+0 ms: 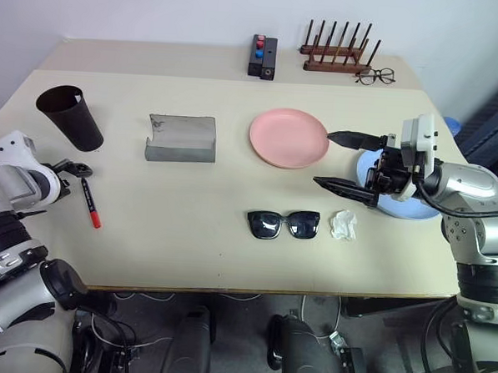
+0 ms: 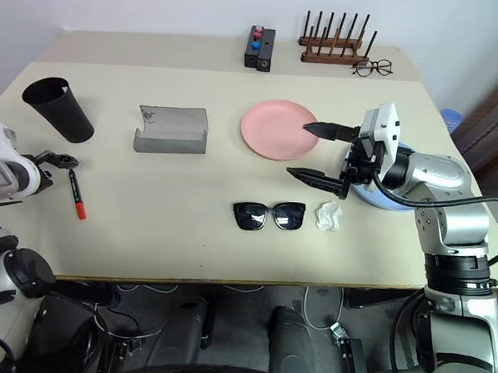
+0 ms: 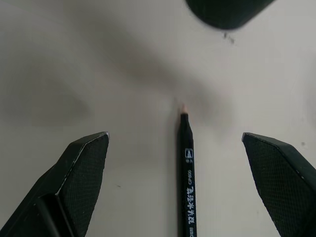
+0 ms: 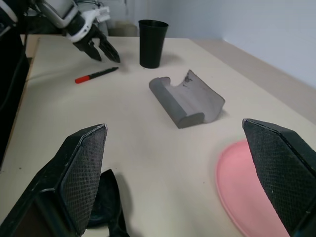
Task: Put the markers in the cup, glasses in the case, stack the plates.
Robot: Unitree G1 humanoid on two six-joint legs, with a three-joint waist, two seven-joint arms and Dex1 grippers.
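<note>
The marker point(image 1: 90, 203), dark with a red end, lies on the table at the left, near the dark cup point(image 1: 70, 117). My left gripper point(image 1: 74, 169) hovers open over the marker's dark end, which shows between its fingers point(image 3: 84, 168) in the left wrist view. The grey case point(image 1: 181, 138) lies flap-open left of the pink plate point(image 1: 288, 138). Black sunglasses point(image 1: 284, 224) rest near the front middle. My right gripper point(image 1: 322, 158) is open, pointing left, beside the pink plate and above the light blue plate point(image 1: 411, 209), empty.
A crumpled white tissue point(image 1: 343, 225) lies right of the sunglasses. At the back stand a wooden peg rack point(image 1: 335, 53), clear spectacles point(image 1: 376, 76) and a black box with red and blue knobs point(image 1: 262, 56).
</note>
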